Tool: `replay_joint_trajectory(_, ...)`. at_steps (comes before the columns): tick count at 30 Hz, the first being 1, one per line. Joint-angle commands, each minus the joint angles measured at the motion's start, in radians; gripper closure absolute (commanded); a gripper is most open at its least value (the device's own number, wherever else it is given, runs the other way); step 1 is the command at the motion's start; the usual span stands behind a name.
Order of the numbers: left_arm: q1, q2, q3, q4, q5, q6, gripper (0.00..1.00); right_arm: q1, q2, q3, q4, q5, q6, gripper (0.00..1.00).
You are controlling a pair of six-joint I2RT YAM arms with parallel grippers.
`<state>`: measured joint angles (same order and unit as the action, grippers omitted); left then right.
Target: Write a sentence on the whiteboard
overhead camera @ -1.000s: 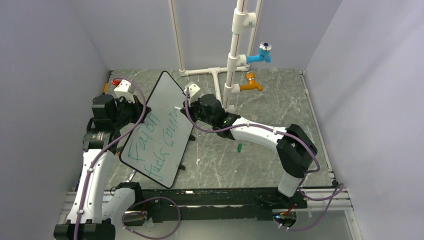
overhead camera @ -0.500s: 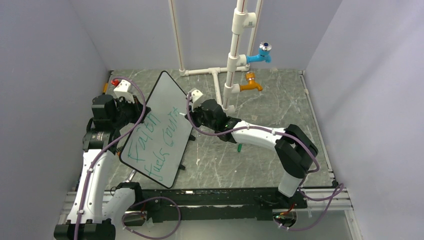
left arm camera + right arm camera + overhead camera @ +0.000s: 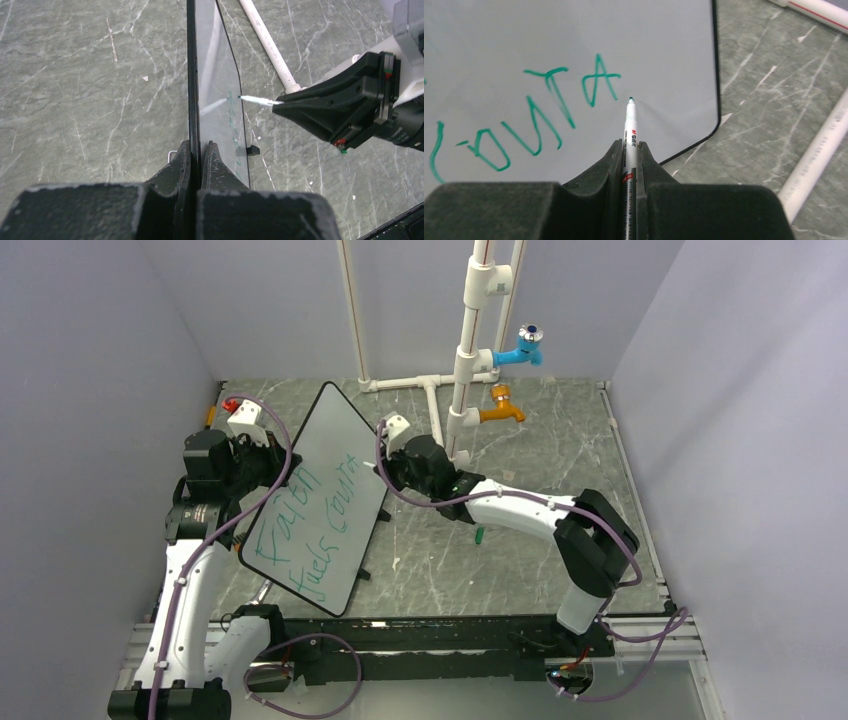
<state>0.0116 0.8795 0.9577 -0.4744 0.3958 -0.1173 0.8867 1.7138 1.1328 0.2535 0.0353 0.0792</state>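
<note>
Whiteboard (image 3: 315, 500) tilted up at counter (image 3: 520, 450) left side, my left pincer (image 3: 198, 147) clamped on its rim. My right pincer (image 3: 630, 145) grips marker (image 3: 630, 125), tip beside last letter of green sentence (image 3: 310, 515).

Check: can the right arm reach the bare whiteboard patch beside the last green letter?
Probably yes: the right pincer's thin white marker points at bare black-rimmed white whiteboard beside the green handwriting, nothing between.

White arms (image 3: 510, 508) with black joints, trailing purple cables (image 3: 291, 452).
</note>
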Motion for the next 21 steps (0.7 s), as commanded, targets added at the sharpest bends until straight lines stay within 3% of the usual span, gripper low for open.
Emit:
replay_joint_trajectory(1, -0.015, 0.021, -0.07, -0.142, -0.035, 0.136, 1.0, -0.041, -0.052, 0.076, 0.006, 0.026, 0.028, 1.0)
replay_joint_trajectory(21, -0.016, 0.019, -0.069, -0.14, -0.03, 0.138, 1.0, -0.066, 0.082, 0.221, 0.005, -0.098, 0.043, 1.0)
